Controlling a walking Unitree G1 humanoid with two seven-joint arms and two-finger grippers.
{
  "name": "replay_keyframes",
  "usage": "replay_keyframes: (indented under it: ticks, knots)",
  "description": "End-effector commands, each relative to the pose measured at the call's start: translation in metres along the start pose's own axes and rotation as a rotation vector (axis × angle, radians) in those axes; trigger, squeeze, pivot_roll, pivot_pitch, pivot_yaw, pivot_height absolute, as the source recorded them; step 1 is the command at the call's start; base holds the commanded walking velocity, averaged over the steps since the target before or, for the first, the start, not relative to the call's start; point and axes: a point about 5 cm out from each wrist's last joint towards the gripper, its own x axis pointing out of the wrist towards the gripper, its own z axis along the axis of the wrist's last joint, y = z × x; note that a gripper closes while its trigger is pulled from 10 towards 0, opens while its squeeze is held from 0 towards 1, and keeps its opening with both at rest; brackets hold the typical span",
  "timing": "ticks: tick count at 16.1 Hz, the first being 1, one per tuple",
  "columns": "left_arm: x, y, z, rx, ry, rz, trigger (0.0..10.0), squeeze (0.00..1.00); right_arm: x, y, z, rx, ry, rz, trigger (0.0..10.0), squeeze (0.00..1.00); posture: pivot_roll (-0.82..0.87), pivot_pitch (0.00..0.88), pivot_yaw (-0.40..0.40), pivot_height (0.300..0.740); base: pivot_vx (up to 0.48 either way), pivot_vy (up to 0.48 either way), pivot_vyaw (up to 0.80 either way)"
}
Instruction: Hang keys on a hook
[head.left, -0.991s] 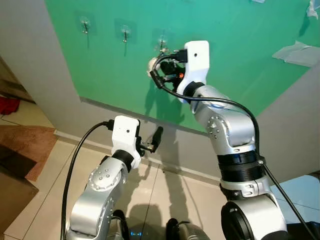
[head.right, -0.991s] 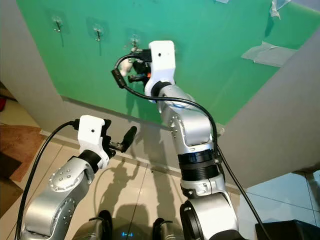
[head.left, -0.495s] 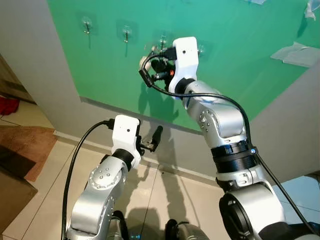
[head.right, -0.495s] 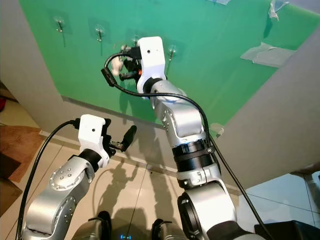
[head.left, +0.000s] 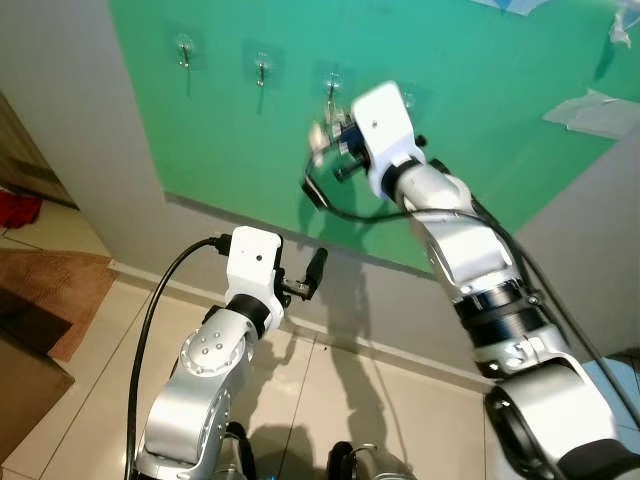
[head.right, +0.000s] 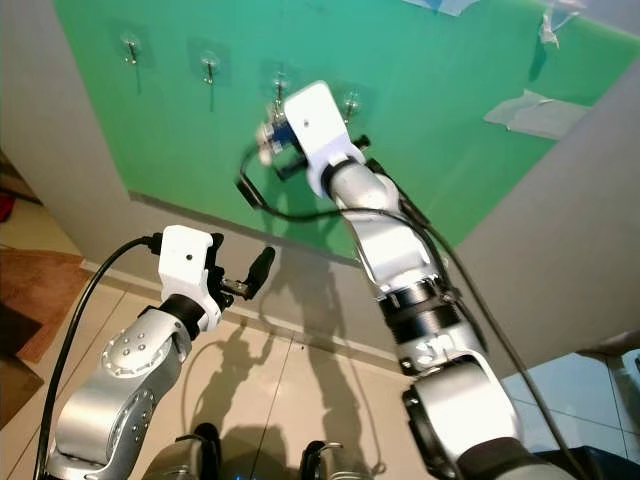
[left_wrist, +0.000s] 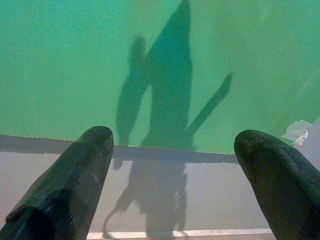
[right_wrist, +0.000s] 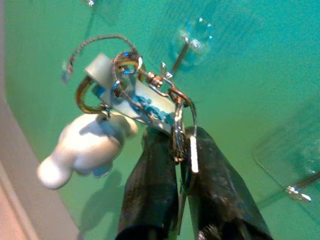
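Left eye view: green wall panel (head.left: 240, 150) above a grey wall band, tiled floor (head.left: 90, 400) below. Four clear adhesive hooks in a row near the panel's top; third hook (head.left: 331, 82) from the robot's left sits just above the raised right gripper (head.left: 330, 148). Right arm reaches up to the panel; the bunch of keys (head.left: 320, 137) at its tip is blurred, just below and slightly left of that third hook. Left gripper (head.left: 314, 270) held low in front of the grey band, well apart from the hooks.

Right eye view: same layout. Keys and gripper tip sit close under the third hook, still blurred; contact with the hook cannot be judged. Pale tape patches (head.right: 530, 112) on the panel toward the robot's right.

Left wrist view: two black fingers (left_wrist: 75, 180) spread wide apart, nothing between them. Beyond them, green panel, grey band, arm shadows.

Right wrist view: fingers (right_wrist: 150, 190) clenched together on the key ring, a flat key pinched between them. White plush-like charm (right_wrist: 85, 145), gold ring (right_wrist: 87, 95), blue-and-white tag (right_wrist: 145, 105) and a short chain fan out from the grip. Clear hook with metal prong just beyond the bunch; ring not seen over the prong.
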Motion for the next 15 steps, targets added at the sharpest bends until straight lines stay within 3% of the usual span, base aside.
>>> replay_keyframes:
  ticks: [1,2,3,5,9,11,15]
  knots:
    - [0.002,-0.003,-0.002,-0.002,0.003,-0.012,10.0,0.0,-0.003,-0.004,0.006,-0.157,-0.054,0.009,0.0,0.0,-0.05,0.165,-0.142,0.74,0.0,0.0,0.0]
    - [0.003,-0.002,-0.001,0.0,0.002,-0.013,10.0,0.0,-0.004,-0.007,0.011,-0.371,-0.11,0.032,0.0,0.0,-0.05,0.163,-0.138,0.74,0.0,0.0,0.0]
    - [0.005,-0.002,-0.001,0.001,0.0,-0.014,10.0,0.0,-0.005,-0.008,0.013,-0.52,-0.151,0.051,0.0,0.0,-0.06,0.161,-0.135,0.74,0.0,0.0,0.0]
    - [0.006,-0.002,-0.001,0.004,-0.002,-0.018,10.0,0.0,-0.006,-0.009,0.013,-0.699,-0.201,0.076,0.0,0.0,-0.05,0.158,-0.134,0.74,0.0,0.0,0.0]
    - [0.009,0.0,0.0,0.011,-0.005,-0.021,10.0,0.0,-0.009,-0.008,0.008,-0.955,-0.265,0.105,0.0,0.0,-0.05,0.153,-0.127,0.74,0.0,0.0,0.0]
    - [0.011,0.001,0.001,0.017,-0.009,-0.026,10.0,0.0,-0.008,-0.006,0.002,-1.203,-0.345,0.134,0.0,0.0,-0.06,0.146,-0.118,0.74,0.0,0.0,0.0]
    - [0.014,0.002,0.002,0.022,-0.014,-0.032,10.0,0.0,-0.003,-0.016,0.001,-1.388,-0.394,0.131,0.0,0.0,-0.05,0.135,-0.114,0.74,0.0,0.0,0.0]
